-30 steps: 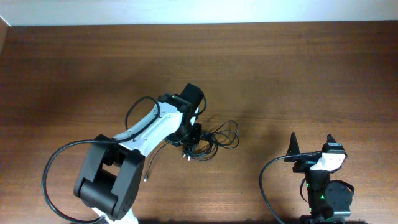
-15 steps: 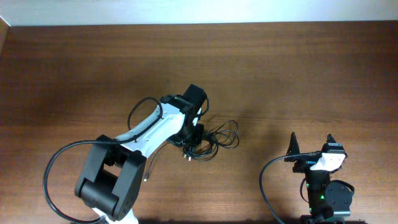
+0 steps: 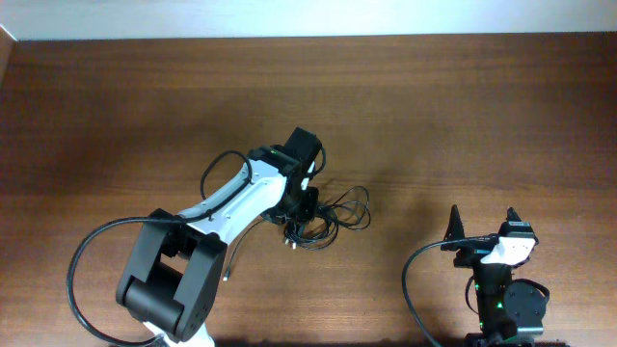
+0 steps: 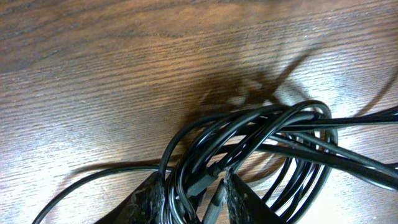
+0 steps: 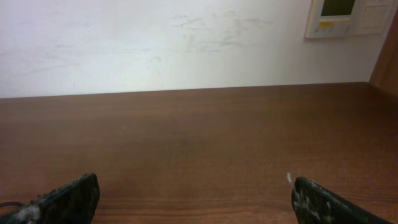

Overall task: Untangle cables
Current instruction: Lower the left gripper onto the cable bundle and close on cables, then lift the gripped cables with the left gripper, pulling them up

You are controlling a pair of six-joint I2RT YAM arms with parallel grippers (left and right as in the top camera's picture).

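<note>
Two fingers of the right gripper [image 5: 193,184] stand spread wide over bare wood near the front edge of the table [image 3: 434,106]; off to that gripper's left, mid-table, the cables [image 4: 261,130] lie as a knotted bundle of thin black loops; the left gripper [image 4: 194,186] reaches into the bundle's left side, with several strands running between its partly parted fingers, though I cannot tell whether they squeeze them; beyond, a white wall [image 5: 155,43] carries a small panel [image 5: 339,15].
</note>
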